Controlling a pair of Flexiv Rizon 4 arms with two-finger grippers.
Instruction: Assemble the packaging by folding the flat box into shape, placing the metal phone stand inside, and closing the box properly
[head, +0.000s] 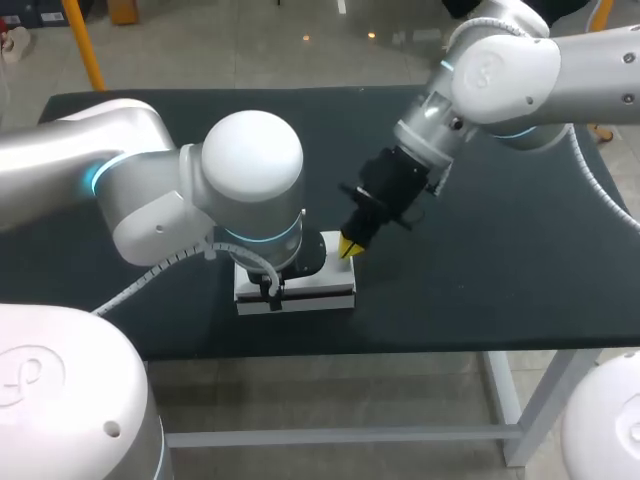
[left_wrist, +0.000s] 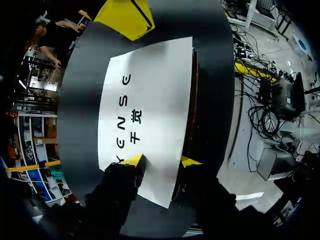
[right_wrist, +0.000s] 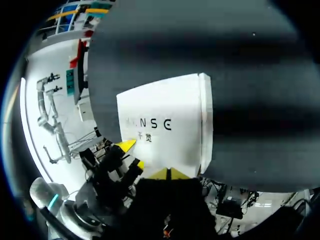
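The white box (head: 312, 291) lies flat and closed on the black table, printed top face up (left_wrist: 150, 95). No phone stand shows. In the head view my left arm's wrist (head: 255, 190) hangs over the box and hides its own fingers. From the left wrist view, my left gripper (left_wrist: 162, 161) stands open, one yellow tip over the lid and the other past the box's long edge. My right gripper (head: 350, 247) is shut, its joined tips (right_wrist: 167, 173) just above the box (right_wrist: 165, 120) at its far right corner, with nothing between them. Those tips (left_wrist: 125, 17) show at the box's far end.
The black table (head: 480, 270) stretches wide to the right of the box and behind it. The box sits near the front edge (head: 400, 345). My two arms crowd the space just above the box.
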